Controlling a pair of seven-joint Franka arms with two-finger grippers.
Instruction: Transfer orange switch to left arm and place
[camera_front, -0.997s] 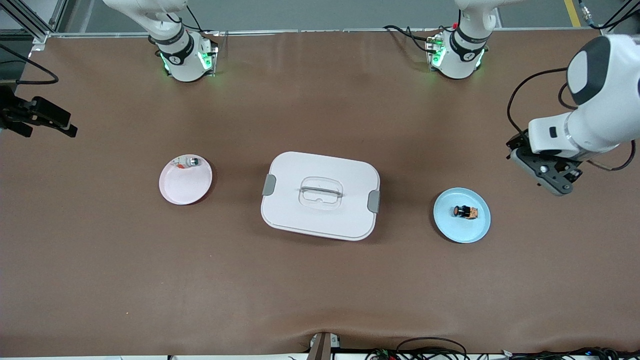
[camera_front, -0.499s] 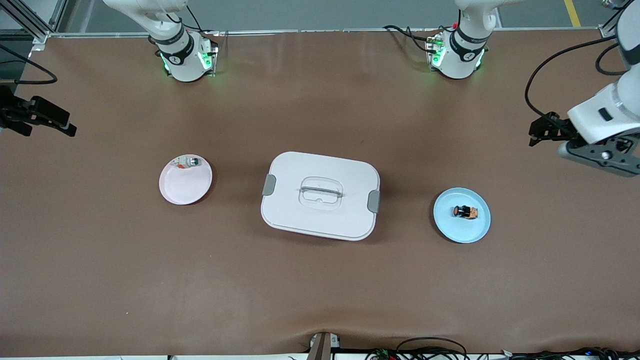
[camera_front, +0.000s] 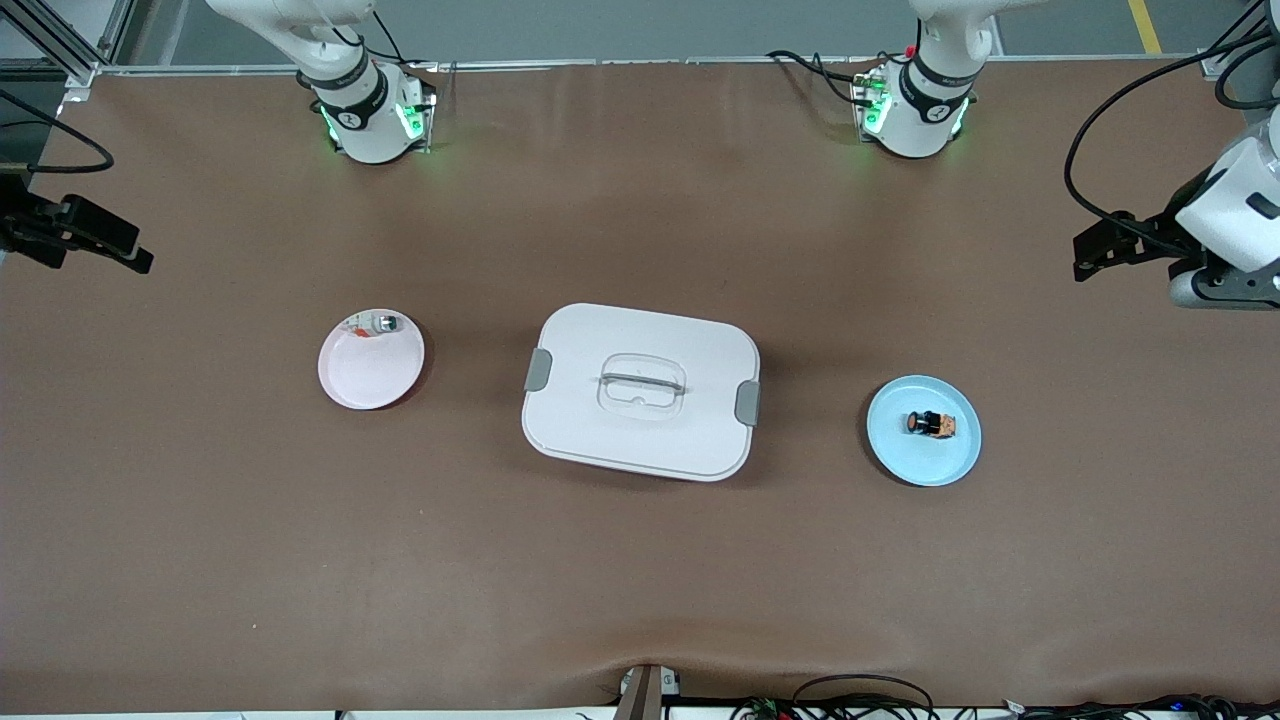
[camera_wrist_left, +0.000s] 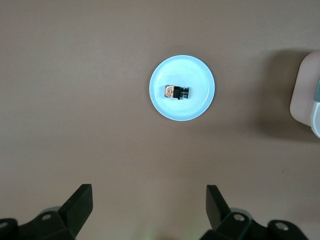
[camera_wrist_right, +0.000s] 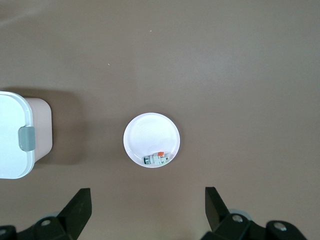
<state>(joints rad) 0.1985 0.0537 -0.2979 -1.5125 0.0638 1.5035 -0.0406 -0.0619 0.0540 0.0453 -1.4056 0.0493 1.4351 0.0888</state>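
Observation:
The orange switch (camera_front: 930, 424) lies on its side on a small blue plate (camera_front: 923, 462) toward the left arm's end of the table. It also shows in the left wrist view (camera_wrist_left: 176, 92) on that plate (camera_wrist_left: 200, 100). The white box (camera_front: 640, 390) sits shut at the table's middle. My left gripper (camera_front: 1092, 256) hangs open and empty, high over bare table near the left arm's end, apart from the plate; its own view shows it open (camera_wrist_left: 149, 194). My right gripper (camera_front: 130, 252) waits open and empty over the right arm's end, as its own view shows (camera_wrist_right: 148, 195).
A pink plate (camera_front: 370, 375) holds a small silver-grey part (camera_front: 380, 323) beside the box toward the right arm's end. The plate also shows in the right wrist view (camera_wrist_right: 150, 132) with the part (camera_wrist_right: 156, 159). The box's edge shows in both wrist views (camera_wrist_left: 306, 102) (camera_wrist_right: 12, 135).
My left arm has swung up and away from the blue plate toward the left arm's end of the table. The right arm and the objects have not moved.

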